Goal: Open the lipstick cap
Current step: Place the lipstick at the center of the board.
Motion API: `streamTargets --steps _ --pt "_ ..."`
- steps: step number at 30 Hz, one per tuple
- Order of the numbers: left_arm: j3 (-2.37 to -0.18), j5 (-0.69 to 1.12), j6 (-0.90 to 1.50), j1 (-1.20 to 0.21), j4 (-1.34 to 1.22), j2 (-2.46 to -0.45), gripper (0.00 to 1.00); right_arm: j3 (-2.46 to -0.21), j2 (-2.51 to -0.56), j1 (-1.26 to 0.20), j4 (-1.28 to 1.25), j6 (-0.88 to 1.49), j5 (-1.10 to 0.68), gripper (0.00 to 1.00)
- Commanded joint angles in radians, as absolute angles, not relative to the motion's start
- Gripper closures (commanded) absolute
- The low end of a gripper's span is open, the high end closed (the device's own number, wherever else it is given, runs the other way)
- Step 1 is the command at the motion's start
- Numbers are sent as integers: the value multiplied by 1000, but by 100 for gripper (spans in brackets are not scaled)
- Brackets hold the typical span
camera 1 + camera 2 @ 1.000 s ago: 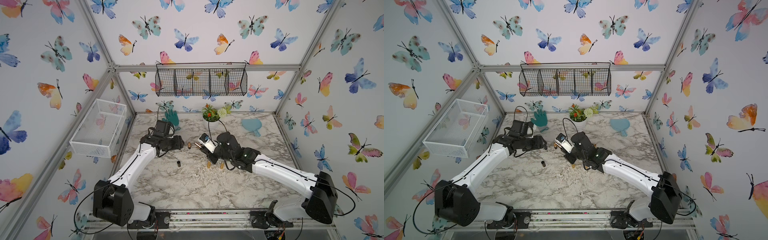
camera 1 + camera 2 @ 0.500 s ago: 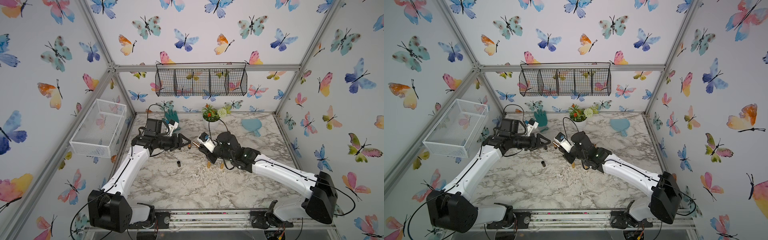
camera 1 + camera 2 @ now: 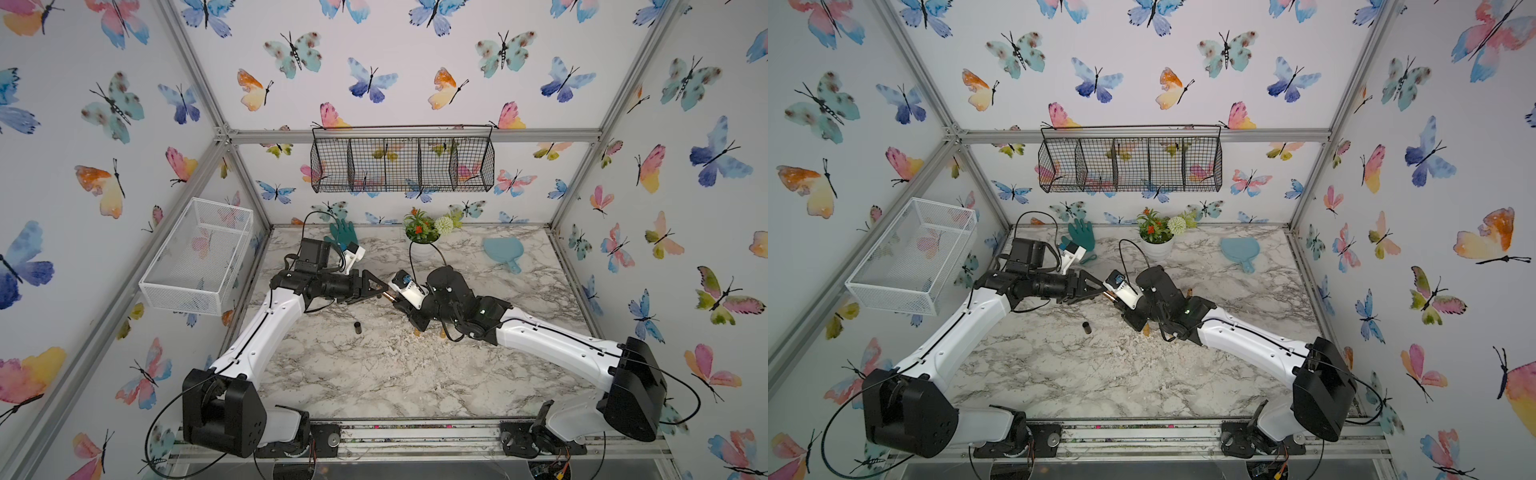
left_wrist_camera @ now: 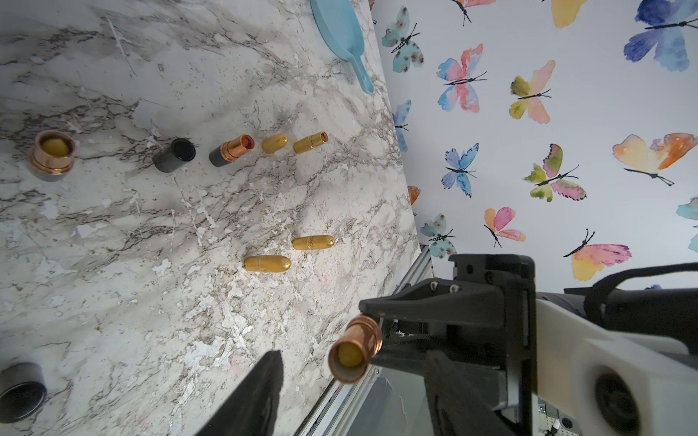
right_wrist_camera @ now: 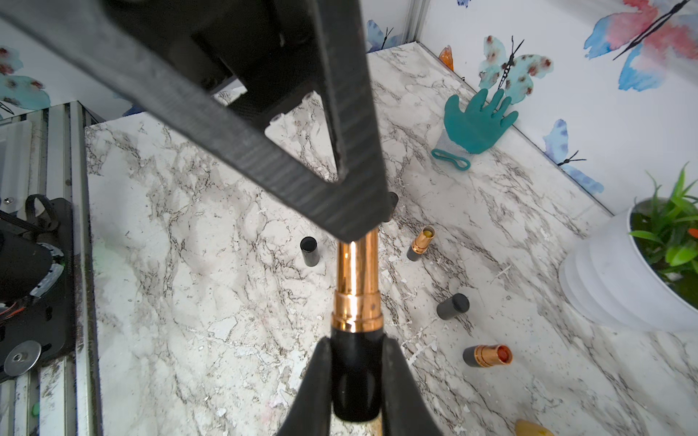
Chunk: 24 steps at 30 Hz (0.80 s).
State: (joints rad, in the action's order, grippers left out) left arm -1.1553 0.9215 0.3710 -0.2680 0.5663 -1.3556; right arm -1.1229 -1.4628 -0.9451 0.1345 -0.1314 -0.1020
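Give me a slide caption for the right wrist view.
Right gripper clamps the uncapped lipstick by its black base above the marble table, left gripper at its tip.

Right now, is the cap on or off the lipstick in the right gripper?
Off: the lipstick shows a bare copper tube, yellow stick visible at its open end.
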Motion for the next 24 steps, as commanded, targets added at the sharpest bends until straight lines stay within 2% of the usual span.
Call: streamTargets --steps 1,5,21,22,24 --pt "-1160 951 344 -282 555 -1369 46 -1161 -1479 -956 104 -127 -115 98" --pt "-1160 950 342 -283 553 -1372 52 -1167 -1483 -959 103 -130 -119 98" --pt "-1153 958 342 -283 541 -1375 88 -1170 -1498 -966 112 -132 -76 97" --pt "-1155 959 341 -282 541 -1374 89 -1169 -1499 -966 113 -131 -69 93" --pt "-1158 955 344 -283 541 -1370 91 -1172 -1504 -966 116 -123 -45 76"
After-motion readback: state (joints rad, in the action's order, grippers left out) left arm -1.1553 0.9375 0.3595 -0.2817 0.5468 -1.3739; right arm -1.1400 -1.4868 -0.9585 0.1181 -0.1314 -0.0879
